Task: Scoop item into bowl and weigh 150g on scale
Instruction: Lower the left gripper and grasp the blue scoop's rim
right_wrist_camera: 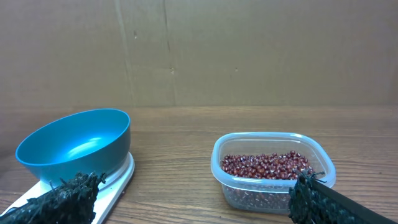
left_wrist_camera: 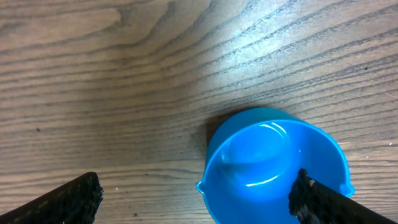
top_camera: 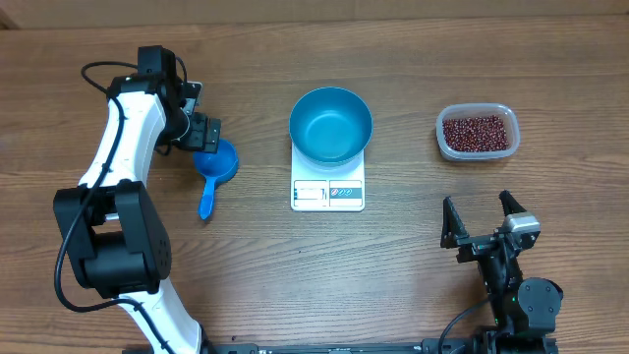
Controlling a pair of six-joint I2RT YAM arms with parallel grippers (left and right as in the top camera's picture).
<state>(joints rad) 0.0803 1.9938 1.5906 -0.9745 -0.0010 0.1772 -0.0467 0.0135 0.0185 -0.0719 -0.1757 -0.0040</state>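
On the counter [top_camera: 413, 59], the blue bowl [top_camera: 330, 125] sits on the white scale [top_camera: 327, 194] at centre. To its right, a clear tub [top_camera: 442, 139] holds the beans [top_camera: 478, 132]. Both tools gape wide, gripping nothing: the right tool [top_camera: 478, 205] nearer the front edge, the left tool [left_wrist_camera: 198, 180] over a small blue scoop [top_camera: 214, 167].

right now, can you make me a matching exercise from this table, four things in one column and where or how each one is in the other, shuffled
Column one
1. blue bowl
2. red-brown beans
3. blue scoop
4. right claw

Column two
a. inside the clear plastic tub
b. open, holding nothing
c. sitting on the white scale
d. lying on the table right by the open left claw

Pairs: 1-c, 2-a, 3-d, 4-b
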